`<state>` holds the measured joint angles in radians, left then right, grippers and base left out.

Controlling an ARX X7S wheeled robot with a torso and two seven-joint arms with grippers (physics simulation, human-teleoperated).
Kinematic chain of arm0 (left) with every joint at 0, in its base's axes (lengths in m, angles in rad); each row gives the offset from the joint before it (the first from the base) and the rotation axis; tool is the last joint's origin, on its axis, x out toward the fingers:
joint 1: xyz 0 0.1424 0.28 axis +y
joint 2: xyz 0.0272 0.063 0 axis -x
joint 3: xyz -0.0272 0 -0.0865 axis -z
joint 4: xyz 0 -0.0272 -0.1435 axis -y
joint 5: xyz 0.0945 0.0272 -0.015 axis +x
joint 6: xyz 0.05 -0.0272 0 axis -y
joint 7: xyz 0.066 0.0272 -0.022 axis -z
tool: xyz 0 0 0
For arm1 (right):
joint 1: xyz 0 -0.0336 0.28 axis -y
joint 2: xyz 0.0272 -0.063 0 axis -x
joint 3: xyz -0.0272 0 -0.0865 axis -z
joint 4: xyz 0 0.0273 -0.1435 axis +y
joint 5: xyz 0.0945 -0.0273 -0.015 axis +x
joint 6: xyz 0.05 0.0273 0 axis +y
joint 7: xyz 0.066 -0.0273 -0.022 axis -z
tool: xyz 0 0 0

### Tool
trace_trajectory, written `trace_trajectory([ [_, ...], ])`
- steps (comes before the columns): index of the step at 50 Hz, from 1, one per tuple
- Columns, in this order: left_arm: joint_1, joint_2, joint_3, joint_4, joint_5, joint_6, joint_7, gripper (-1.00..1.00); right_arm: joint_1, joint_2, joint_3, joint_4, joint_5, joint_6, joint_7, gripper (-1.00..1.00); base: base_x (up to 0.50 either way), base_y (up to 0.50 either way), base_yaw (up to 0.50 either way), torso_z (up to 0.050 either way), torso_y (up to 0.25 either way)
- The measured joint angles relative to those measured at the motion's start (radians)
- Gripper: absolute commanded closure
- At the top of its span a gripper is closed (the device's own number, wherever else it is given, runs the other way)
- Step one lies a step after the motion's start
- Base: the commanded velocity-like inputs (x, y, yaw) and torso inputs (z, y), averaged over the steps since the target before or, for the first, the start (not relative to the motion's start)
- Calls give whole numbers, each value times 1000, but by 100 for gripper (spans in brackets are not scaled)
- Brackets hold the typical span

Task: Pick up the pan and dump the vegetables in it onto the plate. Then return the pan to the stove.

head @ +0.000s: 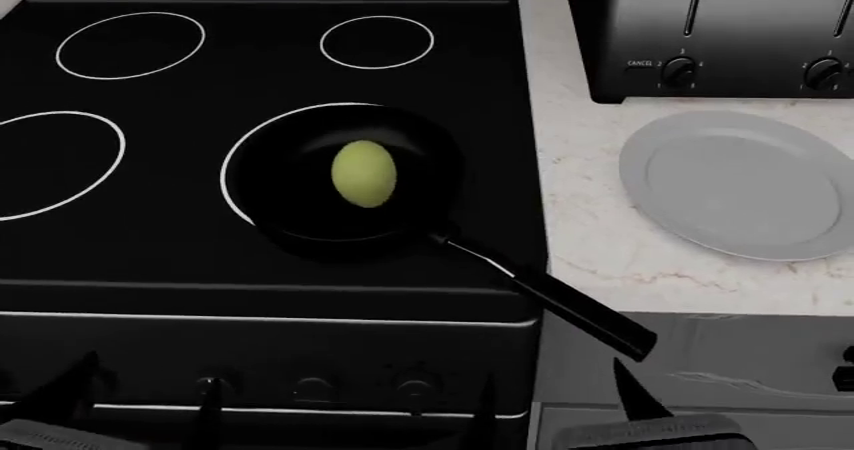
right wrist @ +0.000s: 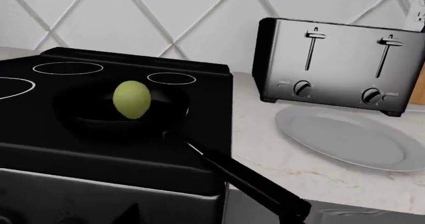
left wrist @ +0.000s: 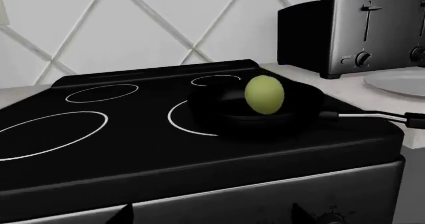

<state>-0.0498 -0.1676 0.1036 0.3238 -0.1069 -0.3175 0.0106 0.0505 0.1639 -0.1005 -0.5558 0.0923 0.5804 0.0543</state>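
Note:
The black pan (head: 287, 195) sits on the stove's (head: 160, 230) front right burner. One pale yellow-green tomato (head: 363, 173), the only vegetable in view, lies in it. The pan's long handle (head: 554, 300) reaches over the stove's front right corner. The grey plate (head: 741, 183) lies on the counter to the right. Both grippers are low, in front of the stove. My left gripper (head: 140, 400) is open and holds nothing. My right gripper (head: 561, 405) is open just below the handle's end. The wrist views show the pan (left wrist: 226, 109) (right wrist: 93, 112), tomato (left wrist: 264, 94) (right wrist: 131, 99) and plate (left wrist: 398, 82) (right wrist: 345, 137).
A steel toaster (head: 707, 30) stands at the back of the counter behind the plate, close to its far rim. A row of dark knobs (head: 314, 388) runs along the stove's front. A tiled wall (left wrist: 133, 30) rises behind the stove.

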Motion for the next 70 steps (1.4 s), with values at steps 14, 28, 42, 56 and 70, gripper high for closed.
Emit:
trace_trajectory([
  [14,-22,-32,-4,78,-42,-101,16,-100,129,50,13,-200,47,316,-14,-100,0,0,0,45,110],
  [28,-39,-49,-2,104,-63,-147,19,-100,384,98,22,-315,86,647,-28,-100,0,0,0,45,110],
  [42,-52,-58,0,118,-77,-172,13,-100,567,160,-4,-314,96,810,-35,-100,30,0,0,35,91],
  [56,-59,-58,-4,125,-87,-179,-2,-100,594,193,-26,-294,101,819,-39,-100,453,0,0,0,0],
  [70,-57,-56,-6,130,-100,-179,-14,-100,566,219,-47,-229,168,857,-121,-100,0,0,0,0,0],
])
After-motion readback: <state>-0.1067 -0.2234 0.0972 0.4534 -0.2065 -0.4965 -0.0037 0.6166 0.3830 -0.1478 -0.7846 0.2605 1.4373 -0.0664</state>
